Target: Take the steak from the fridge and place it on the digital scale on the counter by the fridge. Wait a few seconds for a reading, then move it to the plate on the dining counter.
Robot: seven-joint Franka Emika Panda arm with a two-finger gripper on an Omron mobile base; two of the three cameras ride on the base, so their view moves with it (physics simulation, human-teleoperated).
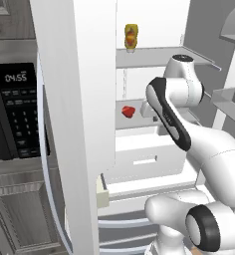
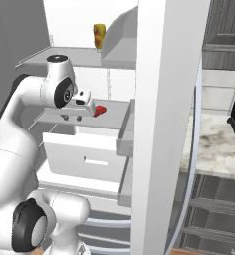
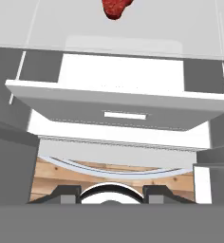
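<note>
Left base view: fridge (image 1: 74, 99) door stands open w/ the arm reaching inside. Steak (image 1: 128, 111) lies on the mid shelf, small red lump, w/ the hand just right of it; fingers hidden behind the wrist here. Yellow-orange bottle (image 1: 131, 37) stands on the shelf above, well apart. Black microwave (image 1: 15, 112) sits at left, outside the fridge.

Right base view: gripper (image 2: 91, 108) is at shelf level, just beside the steak (image 2: 100, 110), which pokes out past the hand toward the shelf's open side. Can't tell from here if they touch. White drawer (image 2: 84, 152) sits pulled out below the shelf. Marble counter (image 2: 219, 144) shows at right past the door.

Hand view: fingertips (image 3: 69, 193) rise at the bottom edge, well apart, nothing between them. Steak (image 3: 116, 7) is at the far top edge, so it lies well ahead of the tips along the cam's line, about at centre. No clear long axis, it's an irregular lump.

Judgement: steak not yet grasped; next move needs the hand brought fwd over the meat.
</note>
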